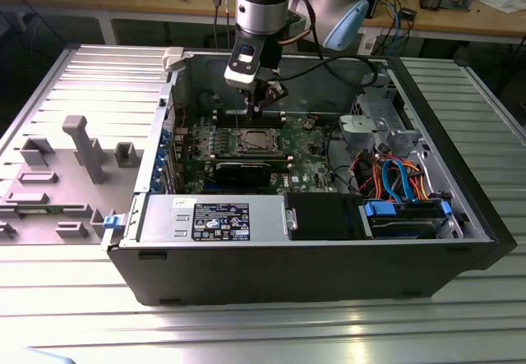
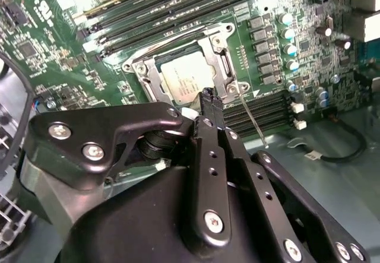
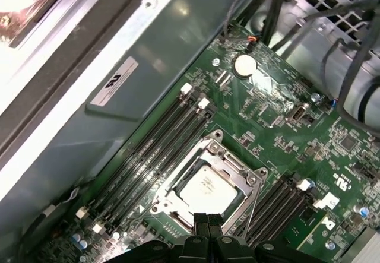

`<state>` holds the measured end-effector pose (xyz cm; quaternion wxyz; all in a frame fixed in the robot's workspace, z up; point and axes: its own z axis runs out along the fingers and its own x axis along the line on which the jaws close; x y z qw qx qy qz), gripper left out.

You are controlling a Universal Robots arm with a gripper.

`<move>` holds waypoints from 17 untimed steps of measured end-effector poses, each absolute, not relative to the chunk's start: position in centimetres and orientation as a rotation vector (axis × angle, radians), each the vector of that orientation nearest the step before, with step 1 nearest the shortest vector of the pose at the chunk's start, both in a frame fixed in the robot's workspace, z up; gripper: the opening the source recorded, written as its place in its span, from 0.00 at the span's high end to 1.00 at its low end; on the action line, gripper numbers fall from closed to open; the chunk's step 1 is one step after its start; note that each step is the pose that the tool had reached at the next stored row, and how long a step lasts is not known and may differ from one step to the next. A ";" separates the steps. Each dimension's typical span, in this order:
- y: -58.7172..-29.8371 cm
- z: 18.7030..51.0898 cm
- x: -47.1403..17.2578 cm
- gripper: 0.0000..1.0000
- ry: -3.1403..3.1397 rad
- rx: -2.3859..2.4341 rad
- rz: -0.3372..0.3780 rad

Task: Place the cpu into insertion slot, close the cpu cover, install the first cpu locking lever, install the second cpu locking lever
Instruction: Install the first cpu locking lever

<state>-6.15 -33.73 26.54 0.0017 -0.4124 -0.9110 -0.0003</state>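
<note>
The cpu (image 3: pixel 205 192) shows its silvery top flat in the insertion slot (image 3: pixel 159 206) on the green motherboard. The cpu cover (image 3: pixel 231 163) lies down around it as a metal frame. In the exterior view the cpu (image 1: pixel 252 140) sits just below my gripper (image 1: pixel 261 105), which hangs above the socket's far edge. My gripper (image 3: pixel 208 220) is shut with its fingertips together and nothing between them. A thin wire locking lever (image 2: pixel 252 120) angles out from the socket's corner, next to the fingertips (image 2: pixel 209 97). The cpu (image 2: pixel 185 79) is partly hidden by the finger in the second wrist view.
Long black memory slots (image 3: pixel 160 150) flank the socket. A silvery labelled power supply box (image 1: pixel 218 218) fills the case's near side. A drive cage with orange and blue cables (image 1: pixel 394 175) stands at the exterior view's right. A grey plastic panel (image 1: pixel 74 158) lies outside the case.
</note>
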 end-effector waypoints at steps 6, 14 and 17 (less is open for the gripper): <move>-33.7 26.5 -6.5 0.89 -2.860 -1.292 -0.001; -33.7 26.5 -6.7 0.89 -2.894 -1.213 -0.001; -33.7 26.5 -6.7 0.89 -2.913 -1.166 0.000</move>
